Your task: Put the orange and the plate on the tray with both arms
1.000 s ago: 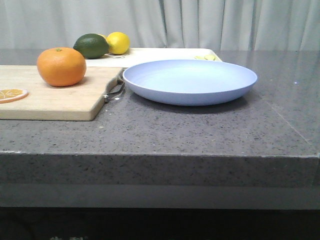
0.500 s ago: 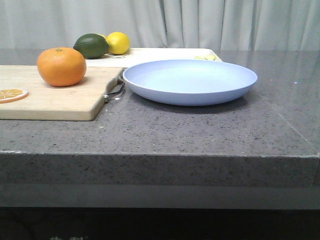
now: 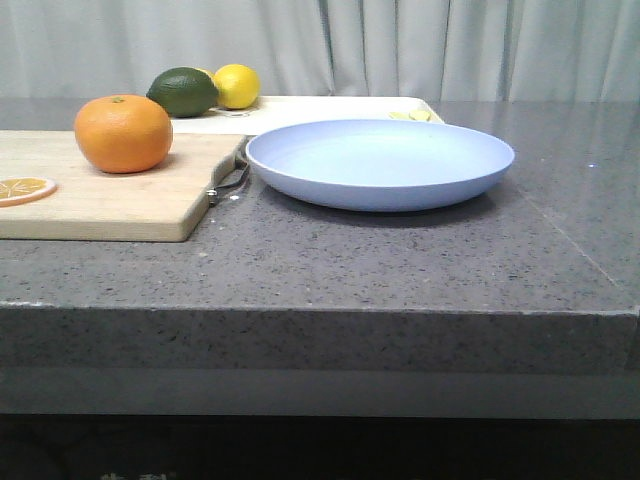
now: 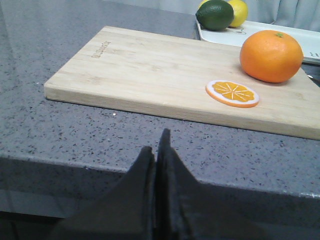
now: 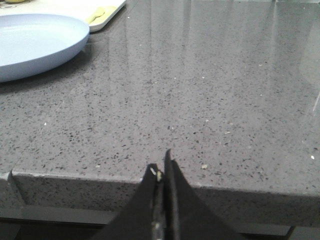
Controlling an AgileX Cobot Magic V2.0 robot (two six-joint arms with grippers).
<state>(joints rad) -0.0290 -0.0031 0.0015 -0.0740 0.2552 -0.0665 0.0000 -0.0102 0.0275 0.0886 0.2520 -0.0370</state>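
Both end effectors, left (image 4: 156,150) and right (image 5: 161,170), are closed and empty, the left near the cutting board (image 3: 110,190), where the orange (image 3: 123,133) sits beside the plate (image 3: 380,163).

We find one mark only: a faint line of lettering burned into the cutting board (image 4: 165,75), too small to read.

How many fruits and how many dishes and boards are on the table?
Whole fruits: 4 (round orange, dark green lime, two yellow lemons)
Fruit slices: 1 (thin orange slice)
Plates: 1 (pale blue plate)
Trays: 1 (white tray)
Boards: 1 (wooden cutting board)
Total: 8
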